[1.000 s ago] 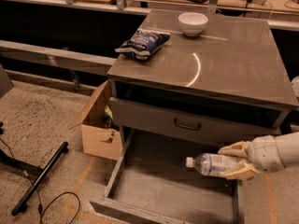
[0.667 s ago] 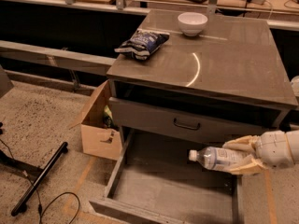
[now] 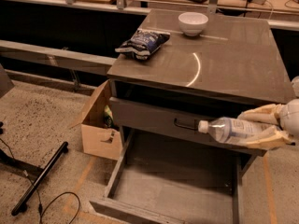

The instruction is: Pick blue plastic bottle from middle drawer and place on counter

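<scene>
Gripper [image 3: 244, 129] fingers [image 3: 264, 114] clamp blue plastic bottle [image 3: 220, 127] above middle drawer [image 3: 177, 174].

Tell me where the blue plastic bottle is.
At the right of the camera view, the blue plastic bottle lies sideways in the gripper, above the open middle drawer, lower than the counter.

Dim, warm light. Curved glare on the counter [image 3: 224, 45] near its front edge. Gripper [image 3: 254, 127], holding blue plastic bottle [image 3: 224, 129], glowing pale off front-right corner.
</scene>
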Tool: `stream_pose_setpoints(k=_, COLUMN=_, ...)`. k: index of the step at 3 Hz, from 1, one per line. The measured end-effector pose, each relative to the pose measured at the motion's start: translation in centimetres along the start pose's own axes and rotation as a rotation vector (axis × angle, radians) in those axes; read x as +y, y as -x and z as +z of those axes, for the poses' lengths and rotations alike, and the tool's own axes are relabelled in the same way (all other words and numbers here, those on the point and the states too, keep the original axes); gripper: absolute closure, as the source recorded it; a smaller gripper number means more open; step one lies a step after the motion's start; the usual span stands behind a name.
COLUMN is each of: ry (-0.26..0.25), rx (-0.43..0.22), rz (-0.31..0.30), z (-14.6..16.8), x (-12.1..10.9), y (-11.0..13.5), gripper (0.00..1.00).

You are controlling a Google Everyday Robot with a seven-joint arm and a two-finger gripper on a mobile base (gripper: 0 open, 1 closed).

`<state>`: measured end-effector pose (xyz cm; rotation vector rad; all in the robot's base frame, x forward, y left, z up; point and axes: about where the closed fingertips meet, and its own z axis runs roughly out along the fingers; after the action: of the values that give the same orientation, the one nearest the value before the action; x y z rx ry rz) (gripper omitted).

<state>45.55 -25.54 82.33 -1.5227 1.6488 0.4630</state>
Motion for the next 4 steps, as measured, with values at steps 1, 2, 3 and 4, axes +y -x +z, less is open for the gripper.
stream_pose_setpoints(k=1, ry=-0.002, rx=0.016, rz=-0.069, z=-2.5, x=-3.0, y=4.5, gripper=1.00)
stream_pose_setpoints(k=2, ry=-0.037, rx=0.048, rz=-0.129, z=-3.4, x=-7.6, y=7.7, gripper=1.00)
stream_pose_setpoints(k=3, ry=-0.085, rx=0.077, rz=-0.198, z=-2.7, x=-12.8, y=9.5, gripper=1.00)
stream_pose_setpoints(k=4, ry=-0.147, rx=0.139, rz=-0.234, z=-0.9, x=-18.1, y=8.6, gripper=1.00)
